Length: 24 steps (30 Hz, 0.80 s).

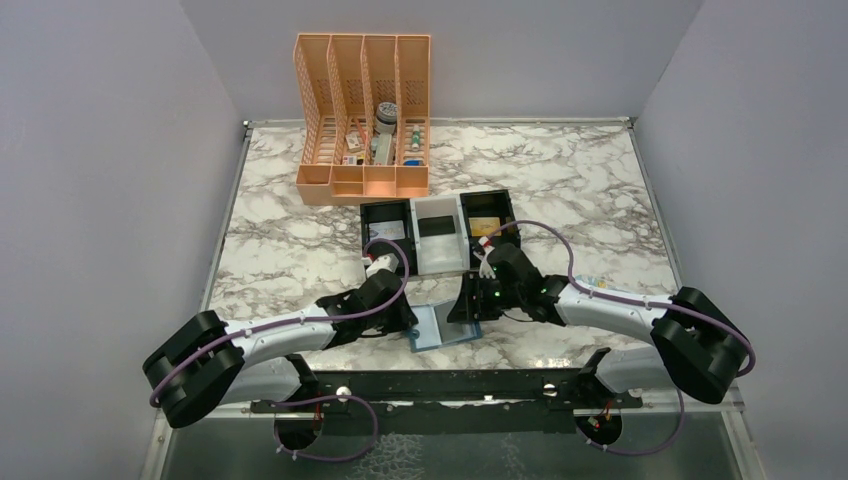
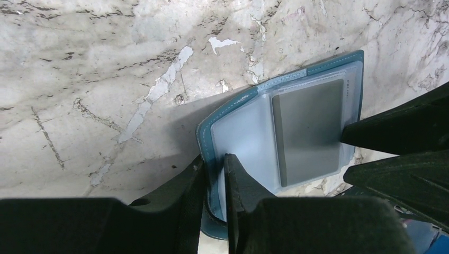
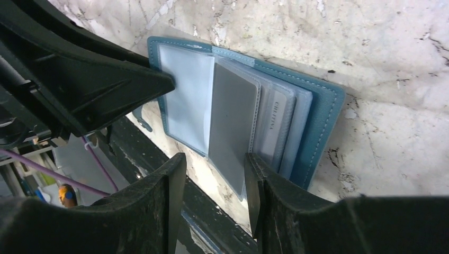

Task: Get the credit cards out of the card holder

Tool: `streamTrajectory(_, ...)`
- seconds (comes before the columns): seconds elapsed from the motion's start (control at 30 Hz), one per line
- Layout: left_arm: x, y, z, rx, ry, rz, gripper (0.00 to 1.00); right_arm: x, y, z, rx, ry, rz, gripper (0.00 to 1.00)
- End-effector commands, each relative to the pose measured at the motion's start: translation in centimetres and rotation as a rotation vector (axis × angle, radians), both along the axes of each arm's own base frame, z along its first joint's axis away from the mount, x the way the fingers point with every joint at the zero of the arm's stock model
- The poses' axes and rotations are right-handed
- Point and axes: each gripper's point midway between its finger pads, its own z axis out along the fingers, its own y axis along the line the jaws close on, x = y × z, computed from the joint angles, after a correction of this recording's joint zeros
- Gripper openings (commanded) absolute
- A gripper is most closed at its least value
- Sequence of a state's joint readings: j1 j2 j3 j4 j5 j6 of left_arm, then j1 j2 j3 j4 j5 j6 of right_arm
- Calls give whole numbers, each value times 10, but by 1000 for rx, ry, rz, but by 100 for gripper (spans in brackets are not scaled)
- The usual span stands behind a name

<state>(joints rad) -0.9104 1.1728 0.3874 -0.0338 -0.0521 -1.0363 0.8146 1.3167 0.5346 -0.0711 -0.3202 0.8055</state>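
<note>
The light-blue card holder (image 1: 440, 326) lies open near the table's front edge, its clear sleeves fanned out. My left gripper (image 2: 214, 159) is shut on the holder's left panel (image 2: 241, 132) at its edge. A grey card (image 3: 230, 116) sits in a clear sleeve, and a white lettered card (image 3: 275, 124) shows behind it. My right gripper (image 3: 214, 159) is open, its jaws on either side of the lower edge of the grey card's sleeve. The left fingertip (image 3: 167, 82) pinches the holder's far-left edge (image 3: 323, 116).
A black-and-white three-compartment tray (image 1: 437, 250) stands just behind the arms, with a black card (image 1: 437, 226) and a yellow card (image 1: 484, 225) in it. An orange file organiser (image 1: 365, 115) stands at the back. A black rail (image 1: 440, 385) runs along the front edge.
</note>
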Motion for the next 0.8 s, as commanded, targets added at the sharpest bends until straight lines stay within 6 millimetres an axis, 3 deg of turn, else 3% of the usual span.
streamTrajectory(0.0,2,-15,12,-52,-9,-37,20,-3,17,20,117,-26,62,44)
streamTrajectory(0.77,3,-17,14,-55,-11,-38,18,-12,34,31,211,9,151,44)
